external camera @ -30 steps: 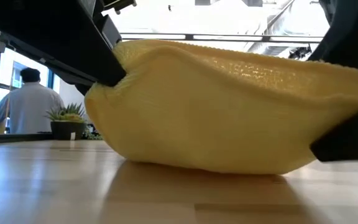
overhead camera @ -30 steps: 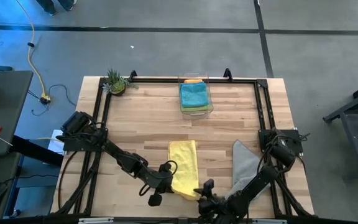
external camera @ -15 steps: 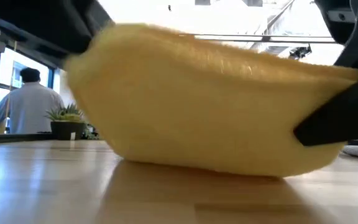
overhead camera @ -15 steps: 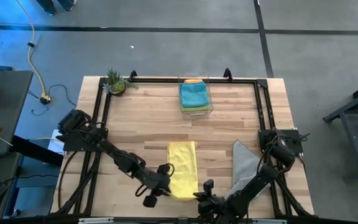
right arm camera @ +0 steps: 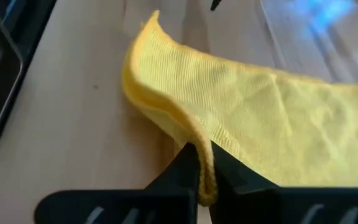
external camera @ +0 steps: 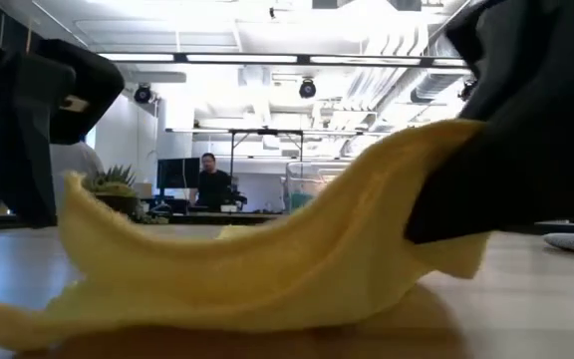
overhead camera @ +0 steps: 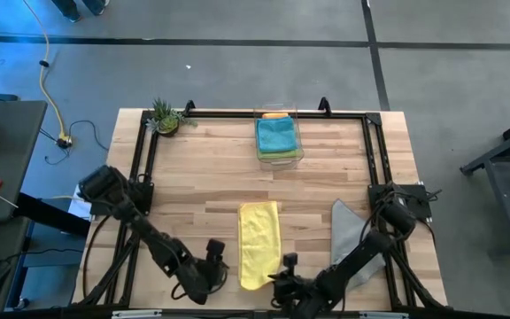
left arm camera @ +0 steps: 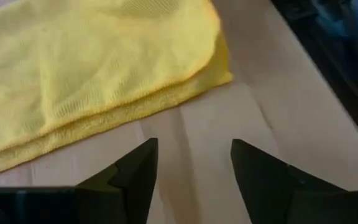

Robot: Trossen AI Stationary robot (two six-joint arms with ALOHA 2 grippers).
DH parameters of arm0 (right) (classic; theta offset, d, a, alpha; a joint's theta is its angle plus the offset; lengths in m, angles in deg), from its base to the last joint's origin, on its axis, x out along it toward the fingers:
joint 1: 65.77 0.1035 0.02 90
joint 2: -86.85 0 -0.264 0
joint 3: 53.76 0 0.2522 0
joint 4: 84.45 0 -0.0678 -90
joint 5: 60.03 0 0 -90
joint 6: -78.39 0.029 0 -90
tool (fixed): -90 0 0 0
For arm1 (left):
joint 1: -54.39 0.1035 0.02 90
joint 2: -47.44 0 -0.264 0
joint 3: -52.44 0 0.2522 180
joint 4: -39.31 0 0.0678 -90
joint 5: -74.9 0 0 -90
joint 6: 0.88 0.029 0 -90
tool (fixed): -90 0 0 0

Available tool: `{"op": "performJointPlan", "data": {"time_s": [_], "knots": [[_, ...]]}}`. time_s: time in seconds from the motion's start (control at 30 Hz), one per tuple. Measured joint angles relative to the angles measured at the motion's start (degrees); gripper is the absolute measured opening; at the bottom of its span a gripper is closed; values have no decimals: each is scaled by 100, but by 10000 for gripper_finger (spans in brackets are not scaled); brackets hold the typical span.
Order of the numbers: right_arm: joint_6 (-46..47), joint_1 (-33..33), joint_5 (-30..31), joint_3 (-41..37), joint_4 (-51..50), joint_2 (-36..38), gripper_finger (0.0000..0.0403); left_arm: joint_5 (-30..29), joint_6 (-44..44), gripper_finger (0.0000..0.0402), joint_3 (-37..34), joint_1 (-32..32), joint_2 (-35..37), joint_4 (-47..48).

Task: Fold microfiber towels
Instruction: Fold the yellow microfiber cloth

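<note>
A yellow microfiber towel (overhead camera: pixel 259 241), folded into a long strip, lies on the wooden table near its front edge. My right gripper (overhead camera: pixel 283 266) is shut on the towel's near right corner, which is raised in the low view (external camera: pixel 436 170). My left gripper (left arm camera: pixel 194 152) stands open just to the left of the towel's near end (overhead camera: pixel 217 257), with only bare wood between its fingers. A grey towel (overhead camera: pixel 351 232) lies flat at the right. A teal towel (overhead camera: pixel 278 136) and an orange one (overhead camera: pixel 274 115) sit in the clear bin. My right gripper pinches the yellow towel's hemmed edge at its near right corner (right arm camera: pixel 199 146) between its two fingers, coming slantwise down from the near right. How many layers it has I cannot tell. That corner is lifted off the table; the rest of the towel lies slack on the wood.
The clear plastic bin (overhead camera: pixel 297 152) stands at the far middle of the table, and a small potted plant (overhead camera: pixel 165 117) at the far left corner. A black frame (overhead camera: pixel 144 159) runs along the table's sides. People show in the room beyond, in the low view.
My left gripper has opened, let go of the yellow towel's near left corner and drawn away toward the table's left and near edge. That side of the towel has fallen onto the table. My right gripper has shut on the near right corner, which stays raised.
</note>
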Motion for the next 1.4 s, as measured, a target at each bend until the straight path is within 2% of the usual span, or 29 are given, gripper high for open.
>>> {"op": "performJointPlan", "data": {"time_s": [0.23,0.37,0.47,0.63,0.83,0.9,1.03,1.2,1.4], "knots": [[529,-243,-403,0,-12,73,1,-499,-13,202,19,-131,-85,31],[689,-379,-420,0,-396,399,0,-691,100,199,25,-164,242,204],[828,-551,-654,0,-729,642,0,-846,103,188,-1,-164,523,462],[885,-900,-1149,2,-969,882,0,-851,86,132,-273,-186,1032,482],[1004,-1334,-1286,2,-1434,1212,0,-1130,-476,25,-1063,-207,1841,335],[1053,-1478,-1327,2,-1642,1346,0,-1215,-630,7,-1312,-205,2088,166],[1190,-1831,-1552,-4,-2028,1532,0,-1619,-958,15,-1704,-207,2466,-92],[1033,-2279,-1859,-97,-2166,1526,0,-2115,-1482,2,-2086,-203,2646,-330],[756,-2707,-2091,-214,-2269,1519,0,-2237,-1807,1,-2317,-192,2643,-481]]}}
